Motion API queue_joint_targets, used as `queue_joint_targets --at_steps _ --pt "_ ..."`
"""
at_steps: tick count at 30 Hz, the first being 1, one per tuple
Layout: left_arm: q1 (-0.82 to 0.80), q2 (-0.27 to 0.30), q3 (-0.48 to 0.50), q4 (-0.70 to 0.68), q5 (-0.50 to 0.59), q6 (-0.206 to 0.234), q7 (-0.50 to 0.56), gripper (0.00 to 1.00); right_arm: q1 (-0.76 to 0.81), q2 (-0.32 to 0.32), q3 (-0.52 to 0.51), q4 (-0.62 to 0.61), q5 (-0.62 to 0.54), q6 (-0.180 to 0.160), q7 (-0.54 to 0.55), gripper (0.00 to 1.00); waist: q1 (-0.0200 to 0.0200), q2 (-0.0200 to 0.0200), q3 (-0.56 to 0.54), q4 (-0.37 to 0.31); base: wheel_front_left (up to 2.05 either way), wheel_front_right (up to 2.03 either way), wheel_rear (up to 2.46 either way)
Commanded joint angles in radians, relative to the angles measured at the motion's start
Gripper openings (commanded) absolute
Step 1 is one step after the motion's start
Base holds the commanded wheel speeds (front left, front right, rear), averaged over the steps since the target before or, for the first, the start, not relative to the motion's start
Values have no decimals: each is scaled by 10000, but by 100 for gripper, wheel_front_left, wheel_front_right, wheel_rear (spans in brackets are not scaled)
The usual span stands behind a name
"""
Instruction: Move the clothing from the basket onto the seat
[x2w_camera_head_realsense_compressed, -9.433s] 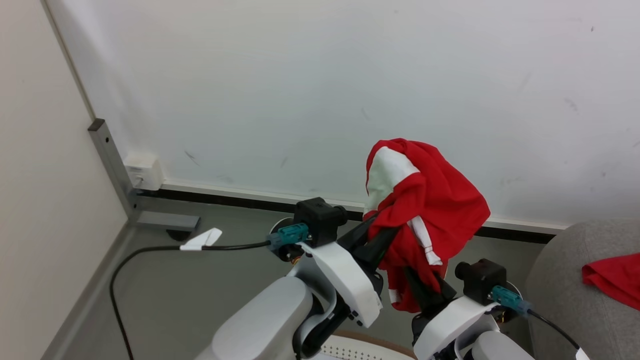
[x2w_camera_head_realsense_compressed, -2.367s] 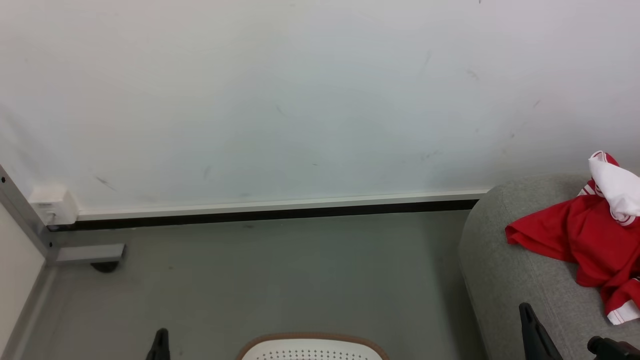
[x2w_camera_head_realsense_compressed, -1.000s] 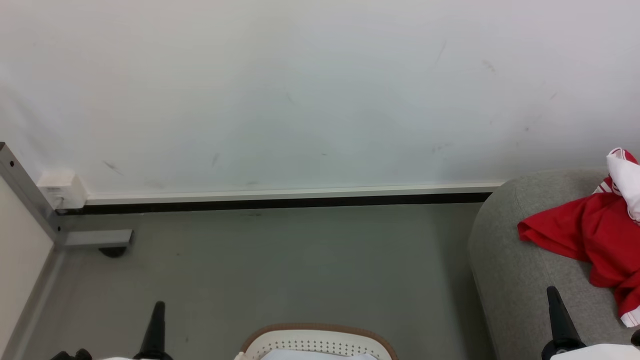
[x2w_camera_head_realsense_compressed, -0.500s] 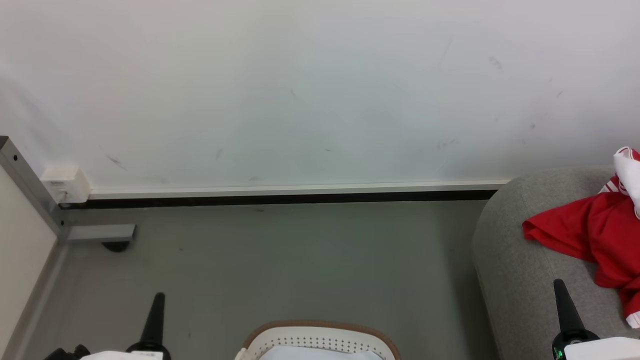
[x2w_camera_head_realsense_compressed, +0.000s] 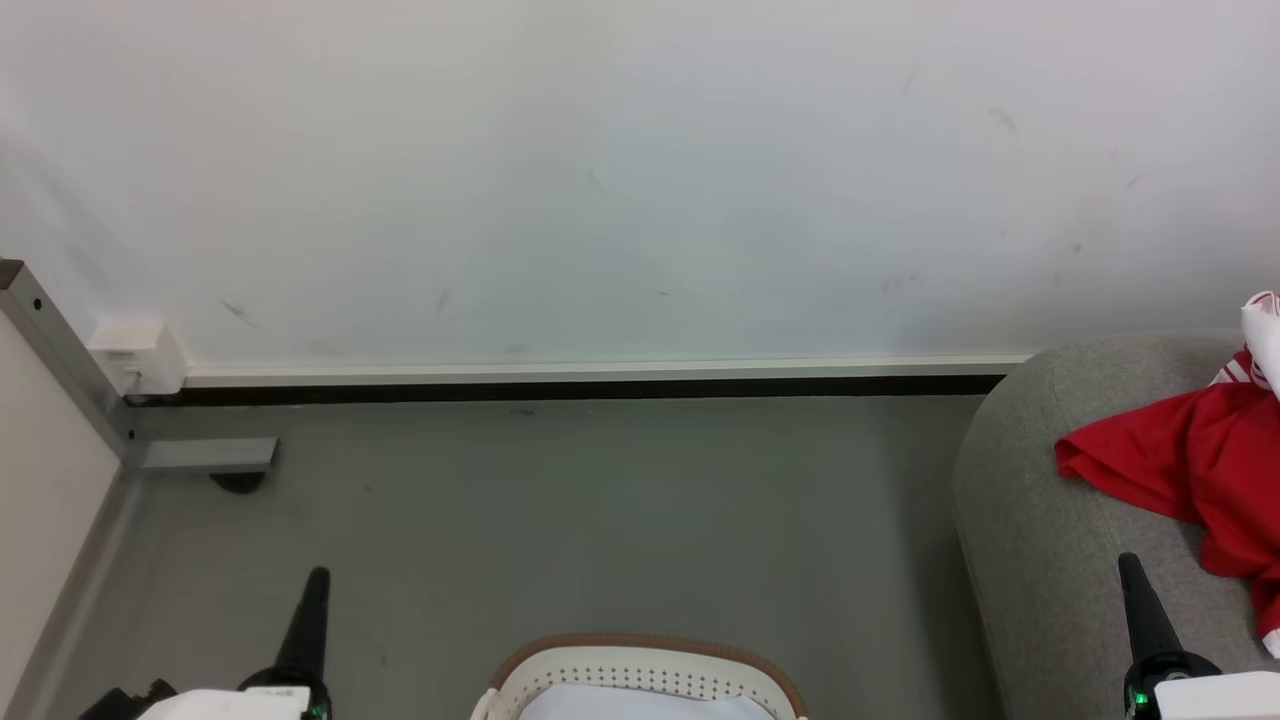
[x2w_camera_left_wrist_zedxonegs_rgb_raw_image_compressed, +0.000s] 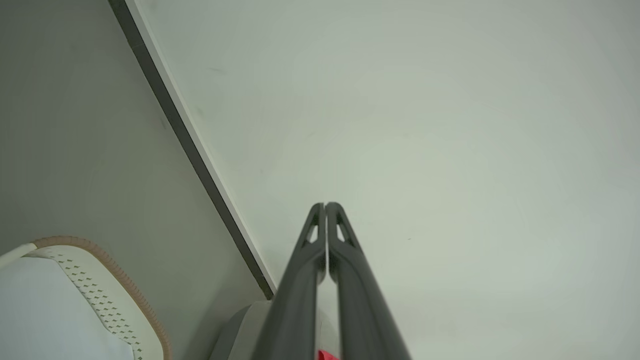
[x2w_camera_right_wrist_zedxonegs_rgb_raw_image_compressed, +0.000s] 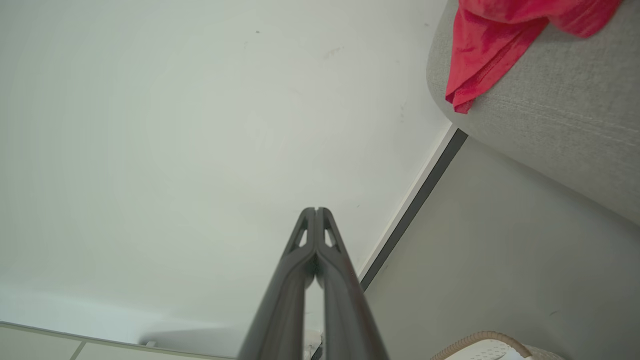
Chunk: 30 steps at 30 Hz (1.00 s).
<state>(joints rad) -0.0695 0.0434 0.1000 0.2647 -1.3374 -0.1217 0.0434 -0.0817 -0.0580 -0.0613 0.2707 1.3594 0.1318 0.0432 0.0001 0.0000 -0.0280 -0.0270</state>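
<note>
On the seat (x2w_camera_head_realsense_compressed: 1040, 520)'s left edge lay the red clothing (x2w_camera_head_realsense_compressed: 1180, 470), where it belonged. Both the left gripper (x2w_camera_head_realsense_compressed: 318, 578) and right gripper (x2w_camera_head_realsense_compressed: 1128, 562) were closed, holding nothing, one each side of the basket (x2w_camera_head_realsense_compressed: 640, 645).

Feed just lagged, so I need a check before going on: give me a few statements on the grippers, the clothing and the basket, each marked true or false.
1. The left gripper is shut and empty. True.
2. The right gripper grips red fabric. False: it is shut with nothing between its fingers.
3. Red clothing lies on the seat. True.
4. The basket stands on the seat. False: it stands on the floor, to the left of the seat.
</note>
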Motion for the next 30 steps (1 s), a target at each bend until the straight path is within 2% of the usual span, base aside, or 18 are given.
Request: queue_joint_targets --at_steps 1,30 --pt "-188 87 66 -83 -314 -43 74 0 -242 13 -80 -97 260 -15 86 0 -1 0 17 17 0 0 0" --pt "-463 103 155 -141 -2370 -100 623 0 -374 75 -492 -213 2138 -19 629 0 -1 0 232 217 0 0 0"
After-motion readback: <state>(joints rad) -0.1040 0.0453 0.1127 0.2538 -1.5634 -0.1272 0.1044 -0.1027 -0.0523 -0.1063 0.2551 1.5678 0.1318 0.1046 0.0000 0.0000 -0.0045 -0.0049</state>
